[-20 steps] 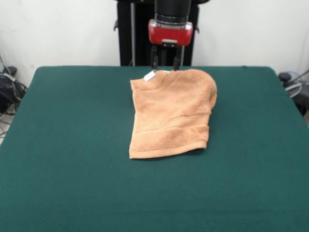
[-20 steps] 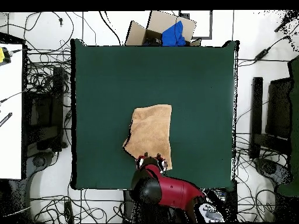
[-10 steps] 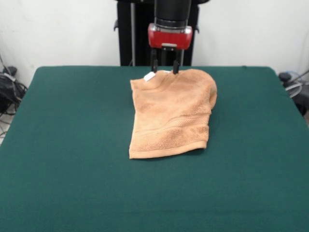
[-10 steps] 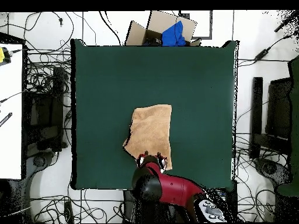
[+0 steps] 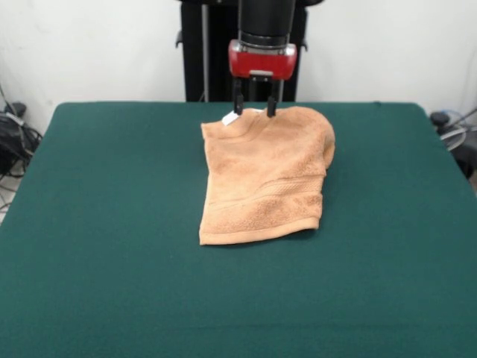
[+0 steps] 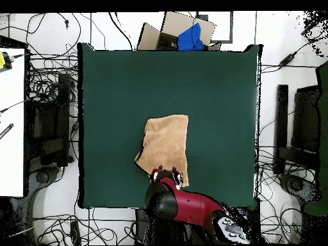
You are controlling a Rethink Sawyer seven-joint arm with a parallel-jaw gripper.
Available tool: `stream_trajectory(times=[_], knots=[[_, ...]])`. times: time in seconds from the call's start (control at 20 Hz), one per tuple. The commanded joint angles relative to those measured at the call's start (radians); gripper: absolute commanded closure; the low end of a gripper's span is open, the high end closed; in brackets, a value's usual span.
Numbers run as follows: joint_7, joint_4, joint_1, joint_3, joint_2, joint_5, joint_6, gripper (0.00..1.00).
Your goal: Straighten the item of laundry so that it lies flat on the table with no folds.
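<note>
The item of laundry [image 5: 264, 175] is an orange-tan towel lying folded over on itself on the green table [image 5: 112, 224], with a rounded hump at its right far corner and a white tag [image 5: 230, 118] at its far edge. My gripper [image 5: 254, 108] hangs just over that far edge, open, its two fingers apart with nothing held between them. From overhead, the towel [image 6: 165, 146] lies in the lower middle of the table [image 6: 218, 90], and the gripper [image 6: 166, 173] is at the towel's bottom edge.
In the overhead view, a cardboard box [image 6: 160, 32] with a blue cloth [image 6: 190, 38] in it stands beyond the table's top edge. Cables cover the floor on both sides, and a white surface [image 6: 11, 122] lies at the left.
The gripper has sunk slightly at the towel's far edge. The towel has not moved.
</note>
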Motion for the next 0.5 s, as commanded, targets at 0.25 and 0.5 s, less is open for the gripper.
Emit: stream_trajectory(times=[0.25, 0.5], knots=[[0.243, -0.083, 0.031, 0.101, 0.07, 0.061, -0.062, 0.0], [0.254, -0.08, 0.034, 0.093, 0.1, 0.056, -0.106, 0.0]])
